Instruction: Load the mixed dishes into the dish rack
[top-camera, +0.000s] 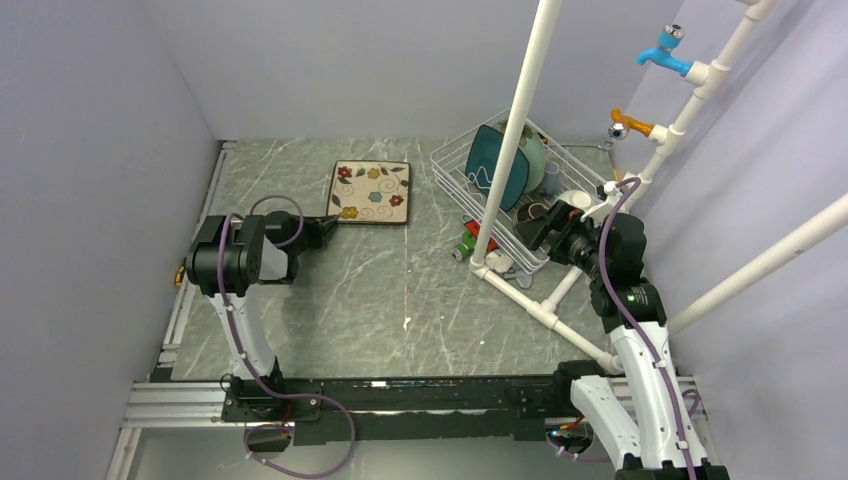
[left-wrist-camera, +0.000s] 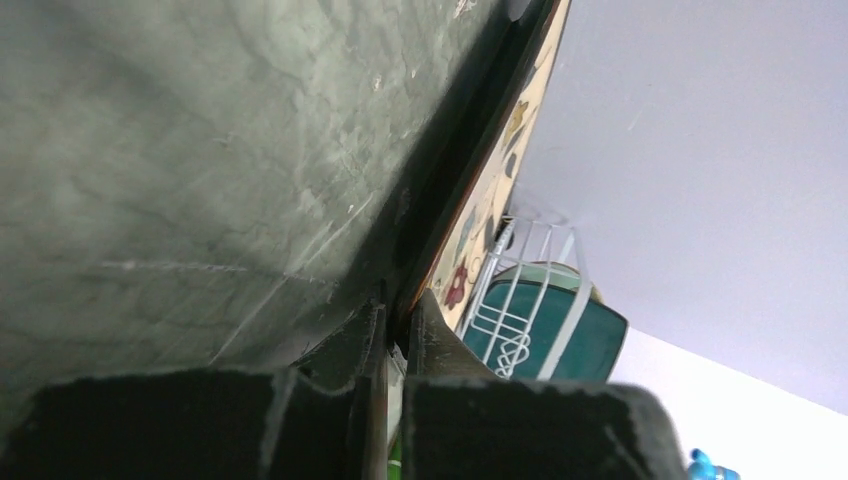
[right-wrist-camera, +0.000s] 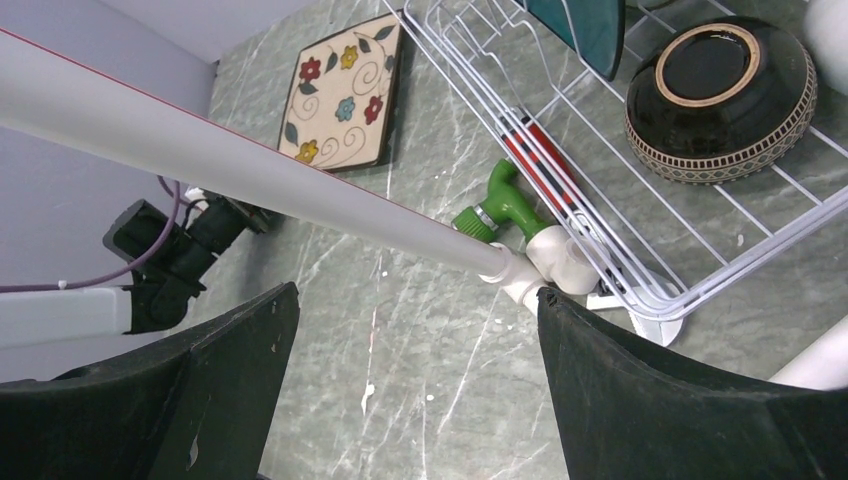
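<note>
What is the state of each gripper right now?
Left gripper: closed on the edge of the cream flowered plate.
Right gripper: open, holding nothing.

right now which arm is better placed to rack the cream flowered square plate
Left. The left end effector is shut on the near-left corner of the cream square plate with flowers; the right end effector hangs open at the white wire dish rack, away from that plate.

Floral plate (top-camera: 370, 192), teal plate (top-camera: 482, 160), rack (top-camera: 450, 172): one each
</note>
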